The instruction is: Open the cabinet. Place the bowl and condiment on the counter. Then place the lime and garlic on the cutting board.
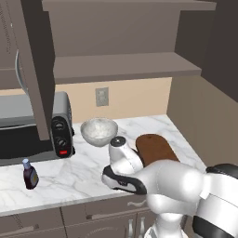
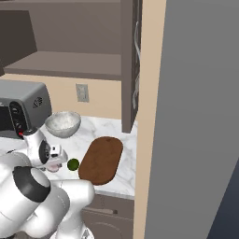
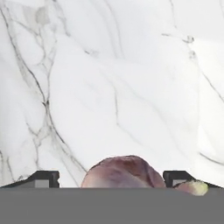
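Note:
The cabinet point(image 1: 116, 65) stands open with bare shelves. On the counter point(image 1: 83, 167) rest the speckled bowl point(image 1: 98, 131) and, near the front left, the condiment point(image 1: 30, 174). The reddish-brown cutting board point(image 2: 101, 160) lies to the right with nothing on it. The dark green lime point(image 2: 73, 164) sits on the marble just left of the board. Beside it the pinkish garlic point(image 2: 52, 167) lies under my gripper point(image 2: 54, 161). In the hand view the garlic point(image 3: 123, 170) sits between the spread fingertips point(image 3: 43, 178), with a gap on its left side; the gripper point(image 3: 111, 178) is open.
A grey toaster oven point(image 1: 32, 130) stands at the back left under the open cabinet door point(image 1: 35, 69). A wall outlet point(image 1: 102, 96) is on the beige backsplash. A tall grey panel point(image 2: 196, 121) closes off the counter's right end. Drawers point(image 1: 69, 216) run below.

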{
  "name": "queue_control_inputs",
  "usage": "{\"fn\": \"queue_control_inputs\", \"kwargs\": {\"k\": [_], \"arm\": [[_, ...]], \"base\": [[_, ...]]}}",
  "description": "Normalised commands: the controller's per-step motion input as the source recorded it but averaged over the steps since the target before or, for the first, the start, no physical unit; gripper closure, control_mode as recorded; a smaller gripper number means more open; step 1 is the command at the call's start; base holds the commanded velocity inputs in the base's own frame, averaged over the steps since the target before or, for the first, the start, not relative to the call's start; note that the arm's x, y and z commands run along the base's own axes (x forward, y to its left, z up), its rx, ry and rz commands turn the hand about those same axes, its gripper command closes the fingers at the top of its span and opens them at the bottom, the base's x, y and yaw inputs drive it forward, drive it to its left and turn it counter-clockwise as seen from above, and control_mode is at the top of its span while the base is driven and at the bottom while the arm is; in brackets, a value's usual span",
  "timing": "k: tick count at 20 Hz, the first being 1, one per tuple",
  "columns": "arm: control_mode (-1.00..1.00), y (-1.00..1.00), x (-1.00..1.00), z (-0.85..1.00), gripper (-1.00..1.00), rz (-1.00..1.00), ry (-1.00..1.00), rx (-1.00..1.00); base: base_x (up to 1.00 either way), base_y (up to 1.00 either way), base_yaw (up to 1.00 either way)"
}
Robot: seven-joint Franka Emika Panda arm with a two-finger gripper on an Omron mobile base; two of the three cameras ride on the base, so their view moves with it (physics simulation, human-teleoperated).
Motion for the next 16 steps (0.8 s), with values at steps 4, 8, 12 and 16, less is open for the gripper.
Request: {"fn": "queue_control_inputs", "kwargs": {"k": [4, 8, 12, 16], "arm": [[-1.0, -0.93, -0.37, -0.52, 1.0, 0.07, 0.0, 0.0], [-1.0, -0.95, -0.44, -0.56, 1.0, 0.05, -0.04, 0.0], [-1.0, -0.29, -0.08, 0.06, 1.0, 0.01, -0.24, 0.07], [-1.0, -0.29, 0.0, 0.42, 1.0, 0.0, -0.25, 0.12]], "base": [[0.0, 0.0, 0.0], [0.0, 0.0, 0.0], [0.0, 0.0, 0.0], [0.0, 0.0, 0.0]]}}
